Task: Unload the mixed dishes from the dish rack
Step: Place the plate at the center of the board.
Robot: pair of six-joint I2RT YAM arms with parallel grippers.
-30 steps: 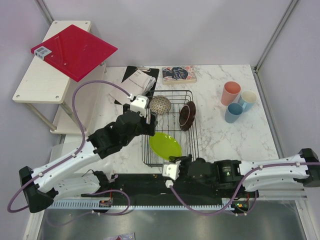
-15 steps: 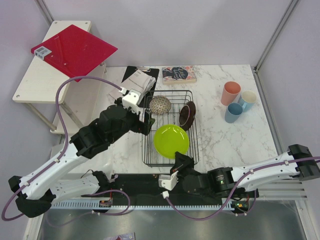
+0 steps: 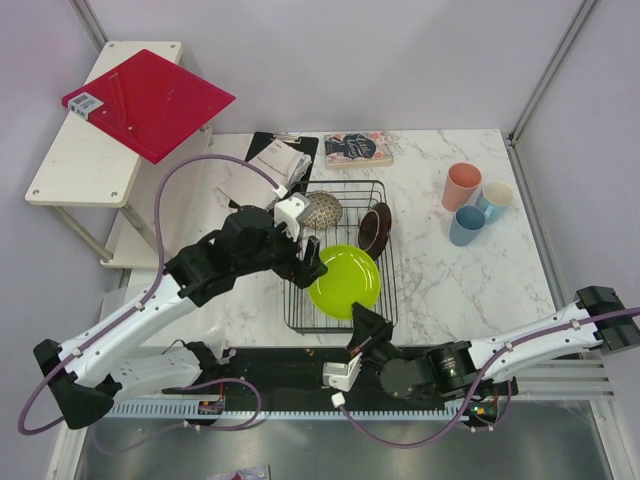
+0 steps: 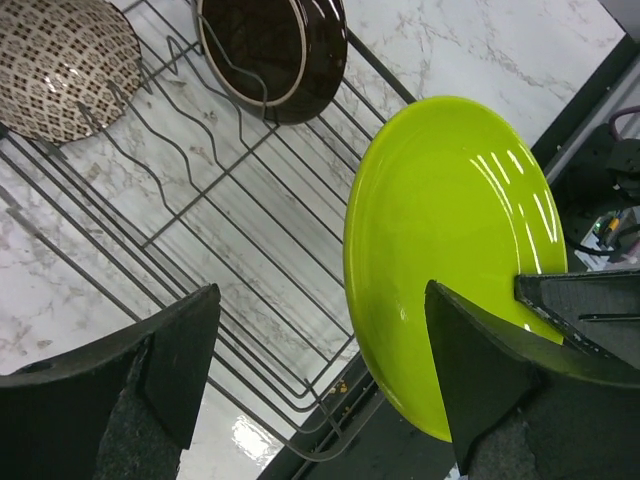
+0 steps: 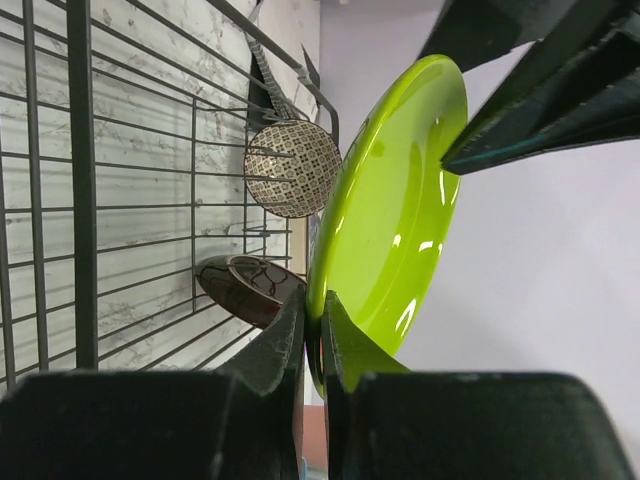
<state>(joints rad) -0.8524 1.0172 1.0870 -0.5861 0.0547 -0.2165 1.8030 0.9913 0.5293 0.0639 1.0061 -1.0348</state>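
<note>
Right gripper [image 5: 314, 308] is pinched narrow on the near rim of the round lime green plate [image 3: 345, 280]. The plate is held in the air, roughly face up, over the near half of the rectangular black wire dish rack [image 3: 350, 184]. Left gripper [image 4: 320, 300] is spread wide close beside the plate and holds nothing.

Done, judging by layout: pink cup [image 3: 461, 186], light blue mug [image 3: 494, 200] and darker blue cup [image 3: 466, 225] stand together on the marble worktop [image 3: 450, 280] towards its far right corner, well apart from the rack.

Left to do: the green plate is not yet set down. The speckled beige-brown bowl [image 3: 321, 209] and the round dark-backed plate [image 3: 375, 230] sit at the rack's far end. Roughly half unloaded.
</note>
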